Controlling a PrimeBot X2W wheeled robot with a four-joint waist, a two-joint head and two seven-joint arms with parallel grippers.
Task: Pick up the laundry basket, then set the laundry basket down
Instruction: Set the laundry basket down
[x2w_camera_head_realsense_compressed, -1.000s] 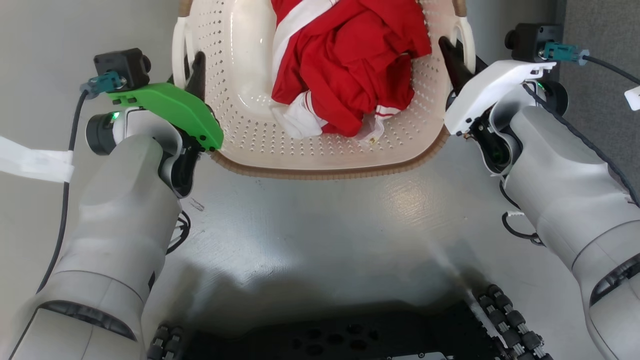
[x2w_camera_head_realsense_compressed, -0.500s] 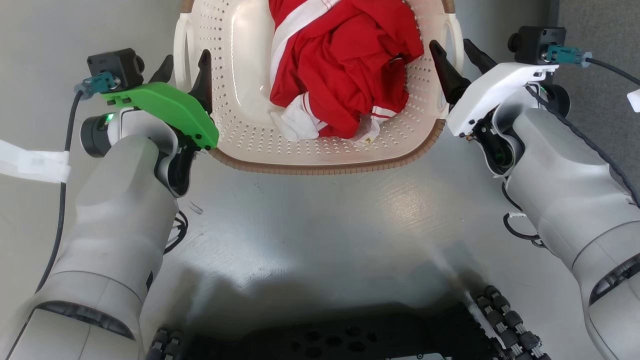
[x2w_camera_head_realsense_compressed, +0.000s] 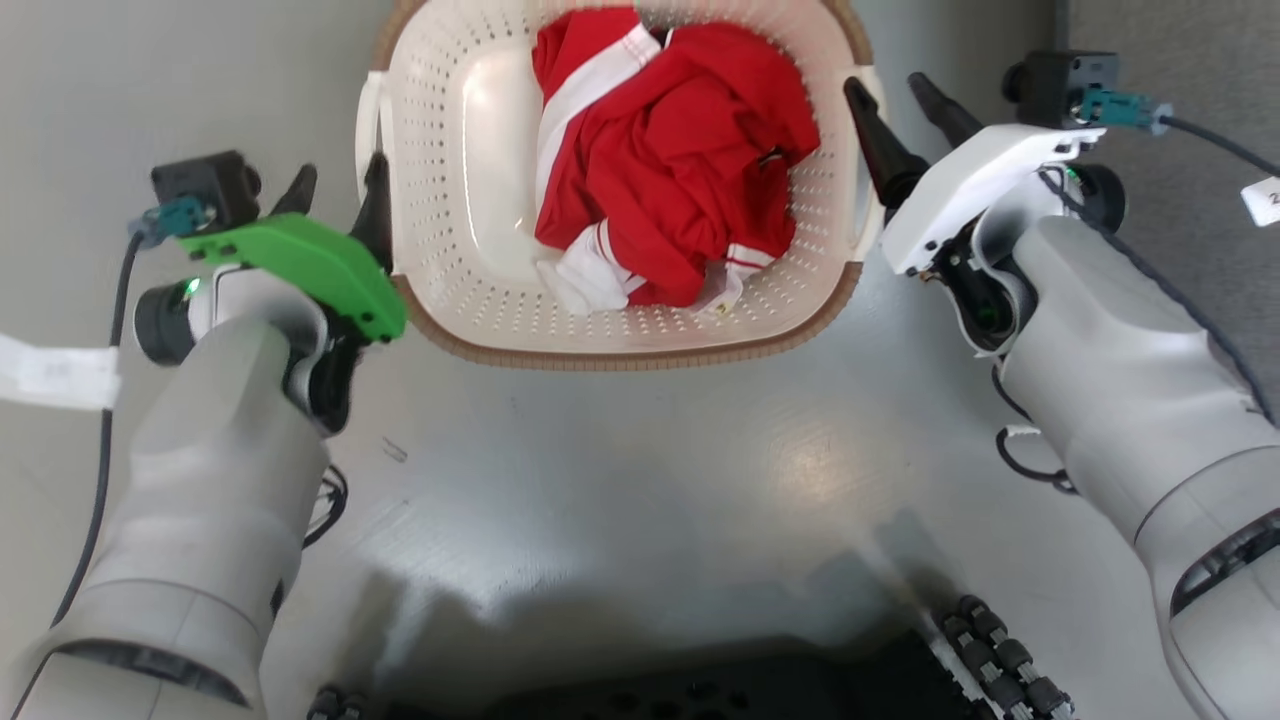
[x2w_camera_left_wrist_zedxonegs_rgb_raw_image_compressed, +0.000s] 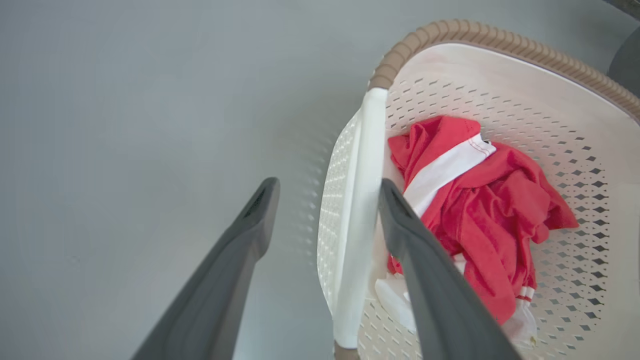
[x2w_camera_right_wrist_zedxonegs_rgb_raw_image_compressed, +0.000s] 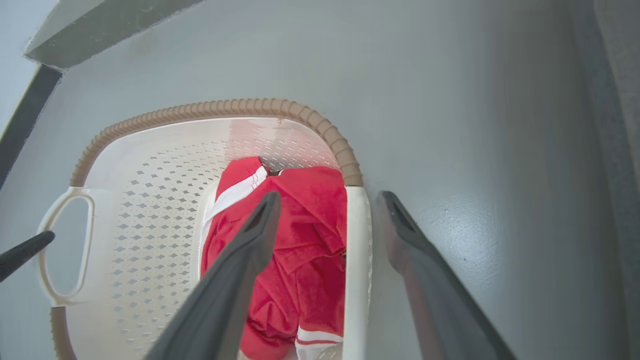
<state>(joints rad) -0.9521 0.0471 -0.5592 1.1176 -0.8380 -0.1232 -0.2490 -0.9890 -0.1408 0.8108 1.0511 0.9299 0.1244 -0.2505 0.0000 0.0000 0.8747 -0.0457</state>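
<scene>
The laundry basket, cream perforated plastic with a brown rim, stands on the grey floor holding a red garment with white stripes. My left gripper is open at the basket's left side. In the left wrist view the white loop handle runs between the left gripper's spread fingers. My right gripper is open at the right side, and the right wrist view shows the right gripper straddling the other handle. Whether any finger touches a handle, I cannot tell.
My black base with its roller wheels lies at the bottom of the head view. A white strip crosses the left arm's cable. A darker grey surface borders the right side. Open grey floor lies in front of the basket.
Both grippers went from shut on the handles to open. The head view has shifted, and more of the basket's far end now shows.
</scene>
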